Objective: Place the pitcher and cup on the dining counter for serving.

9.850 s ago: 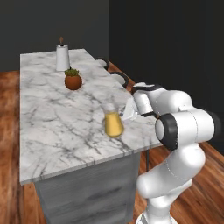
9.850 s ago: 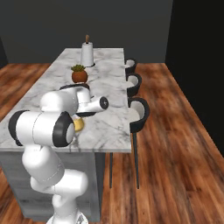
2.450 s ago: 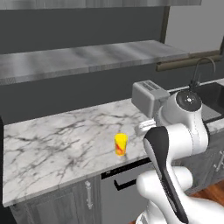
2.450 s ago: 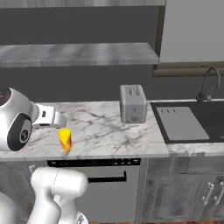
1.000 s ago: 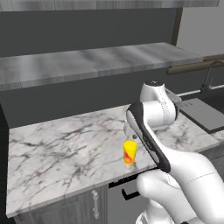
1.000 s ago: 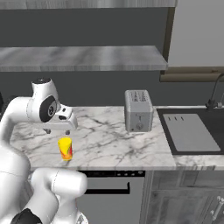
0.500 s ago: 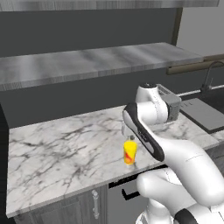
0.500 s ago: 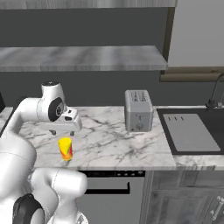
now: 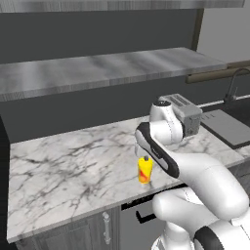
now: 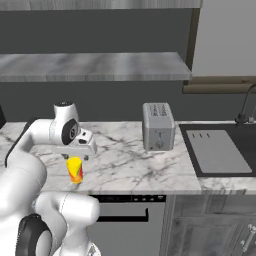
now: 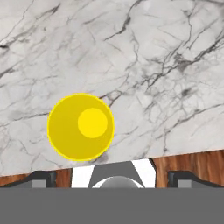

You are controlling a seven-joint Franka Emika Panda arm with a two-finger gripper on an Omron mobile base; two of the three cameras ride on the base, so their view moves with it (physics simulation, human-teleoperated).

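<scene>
The cup (image 11: 81, 127) is seen from straight above in the hand view, a yellow round standing upright on the marble surface (image 11: 144, 57), near the surface's front edge. It lies ahead of the pincer (image 11: 112, 177) and toward its left fingertip (image 11: 41, 177), not between the two tips. The pincer is spread as wide as it goes, its fingertips well apart at either side, and nothing is held between them.

In the left base view, the cup (image 9: 144, 170) stands just below the arm's forward link, with its red-orange mark facing the camera. In the right base view, the pincer (image 10: 76, 156) is poised directly over the cup (image 10: 74, 169), near its rim; whether it touches the rim cannot be told. Further right of the pincer on the same surface (image 10: 125, 160), well apart from the cup, a toaster (image 10: 158, 126) stands against the dark wall, and beyond that a sink (image 10: 217, 150) is set into the top. A long grey shelf (image 10: 95, 66) runs above the pincer.
</scene>
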